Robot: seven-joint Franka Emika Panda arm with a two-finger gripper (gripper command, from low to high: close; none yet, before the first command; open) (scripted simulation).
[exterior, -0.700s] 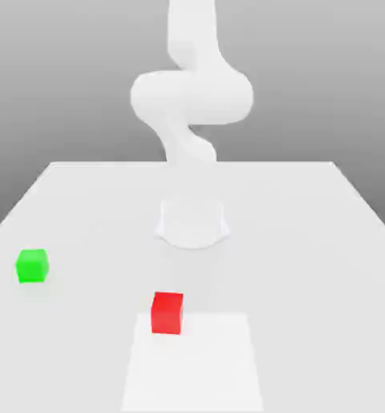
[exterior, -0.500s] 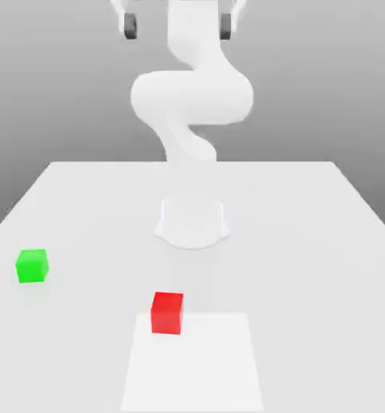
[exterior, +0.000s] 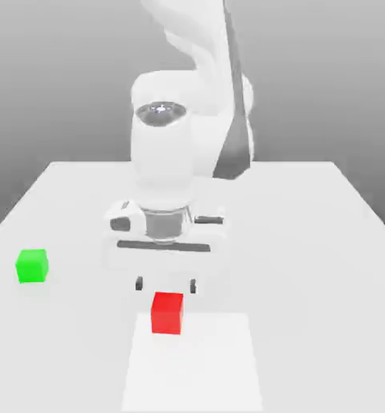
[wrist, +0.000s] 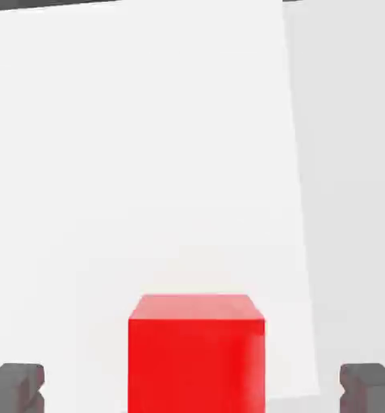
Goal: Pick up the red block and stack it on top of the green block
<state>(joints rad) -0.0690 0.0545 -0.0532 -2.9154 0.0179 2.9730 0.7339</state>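
The red block (exterior: 167, 313) rests on the white table near the front, at the edge of a brighter square patch. My gripper (exterior: 165, 284) hangs just above and slightly behind it, open, with dark fingertips (exterior: 139, 283) spread wider than the cube. In the hand view the red block (wrist: 197, 353) lies between the two fingertips (wrist: 14, 386), touching neither. The green block (exterior: 31, 265) sits alone on the table toward the exterior view's left, well apart from the gripper.
The white arm and its round base (exterior: 182, 153) rise behind the gripper at the table's middle. A brighter square patch (exterior: 194, 363) marks the table's front. The table edge (exterior: 18, 202) slants away at the exterior view's left.
The hand has swung down from high above the table to just over the red block, fingers spread. Both blocks stay where they were.
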